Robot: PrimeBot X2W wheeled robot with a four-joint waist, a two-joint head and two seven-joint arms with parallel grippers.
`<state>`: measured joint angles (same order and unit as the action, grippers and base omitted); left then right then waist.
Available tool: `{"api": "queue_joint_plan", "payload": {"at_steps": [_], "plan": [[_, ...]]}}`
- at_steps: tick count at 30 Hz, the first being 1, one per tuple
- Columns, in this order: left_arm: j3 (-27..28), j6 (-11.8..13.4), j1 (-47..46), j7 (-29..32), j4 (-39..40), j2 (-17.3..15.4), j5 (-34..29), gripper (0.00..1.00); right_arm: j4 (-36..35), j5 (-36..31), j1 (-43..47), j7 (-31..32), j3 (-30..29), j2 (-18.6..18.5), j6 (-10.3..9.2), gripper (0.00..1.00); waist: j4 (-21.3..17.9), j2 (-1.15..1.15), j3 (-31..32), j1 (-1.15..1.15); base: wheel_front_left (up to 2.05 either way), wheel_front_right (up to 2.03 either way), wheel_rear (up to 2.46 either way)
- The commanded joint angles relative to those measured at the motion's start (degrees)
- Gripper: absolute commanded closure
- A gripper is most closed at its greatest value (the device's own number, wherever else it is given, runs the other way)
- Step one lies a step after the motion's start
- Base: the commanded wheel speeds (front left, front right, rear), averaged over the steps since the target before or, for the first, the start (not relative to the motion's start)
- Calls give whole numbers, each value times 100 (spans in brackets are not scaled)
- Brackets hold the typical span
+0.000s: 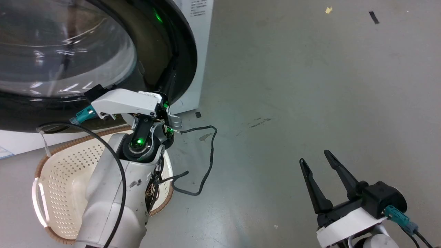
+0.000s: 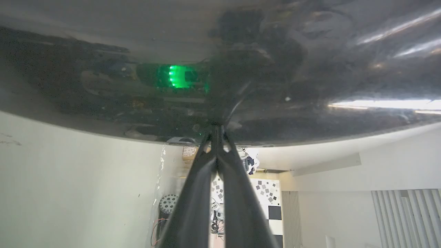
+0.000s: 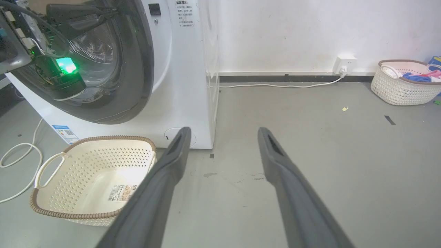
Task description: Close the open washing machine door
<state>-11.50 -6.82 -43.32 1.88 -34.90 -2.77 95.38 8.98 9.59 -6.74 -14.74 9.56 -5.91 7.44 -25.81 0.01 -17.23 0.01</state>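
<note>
Pressing w/ tips pinched together, left gripper (image 2: 216, 129) leans on the black-rimmed door (image 1: 187, 58) at 11 o'clock, ajar off the washer (image 1: 204, 41), prob. to swing it shut; right gripper (image 1: 314, 155) idles spread at 5 o'clock.

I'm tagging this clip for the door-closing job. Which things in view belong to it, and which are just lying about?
Job: door; washing machine; left gripper, shut, tips at the door's black rim.

Lying about: cream basket; far basket with clothes. The right gripper hangs open over bare floor.
</note>
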Motion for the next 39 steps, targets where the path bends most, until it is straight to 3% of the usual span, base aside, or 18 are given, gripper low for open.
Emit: {"api": "queue_joint_plan", "payload": {"at_steps": [1, 7, 8, 10, 11, 16, 17, 20, 25, 26, 33, 39], "plan": [[18, -47, -45, -17, -43, -11, 16, 100, 17, 24, -84, -26, -1, 36, 5, 0, 6, -1, 16, -1, 0, 0, 0], [-182, -64, 198, -10, 131, -45, -232, 100, -20, -26, -11, -26, -101, 28, 5, 0, 308, -1, 240, -1, 0, 0, 0], [-247, -65, 337, -18, 274, -74, -328, 96, -26, -38, 13, -26, -129, 17, 5, 0, 388, -1, 306, -1, 0, 0, 0], [-390, -65, 706, -91, 599, -167, -554, 16, -25, -59, 77, -26, -185, -2, 5, 0, 554, -1, 470, -1, 0, 0, 0], [-452, -65, 928, -155, 752, -225, -661, 0, -20, -70, 120, -26, -215, -14, 5, 0, 646, -1, 571, -1, 0, 0, 0], [-1046, -66, 1961, -834, 1471, -859, -1769, 0, -57, -142, 364, -26, -365, -90, 5, 0, 1183, -1, 1034, -1, 0, 0, 0], [-1357, -66, 2419, -1494, 1610, -1297, -2697, 0, -91, -190, 529, -26, -439, -137, 5, 0, 1531, -1, 1282, -1, 0, 0, 0], [-1282, -66, 2808, -1673, 1669, -1538, -3588, 0, -135, -248, 678, -26, -464, -163, 5, 0, 1843, -1, 1474, -1, 0, 0, 0], [-452, 211, 3455, -1686, 2408, -1503, -5922, 0, -229, -322, 877, -26, -466, -187, 5, 0, 2325, -1, 1678, -1, 0, 0, 0], [-52, 440, 3891, -1686, 2874, -1300, -6979, 0, -259, -330, 951, -26, -473, -206, 5, 0, 2546, -1, 1749, -1, 0, 0, 0], [494, 724, 4695, -1687, 3445, -716, -8275, 0, -259, -333, 1061, -26, -394, -213, 5, 0, 2876, -1, 1848, -1, 0, 0, 0], [290, 683, 4935, -1688, 3374, -538, -8979, 0, -222, -328, 1104, -26, -348, -208, 5, 0, 3091, -1, 1768, -1, 0, 0, 0]]}}
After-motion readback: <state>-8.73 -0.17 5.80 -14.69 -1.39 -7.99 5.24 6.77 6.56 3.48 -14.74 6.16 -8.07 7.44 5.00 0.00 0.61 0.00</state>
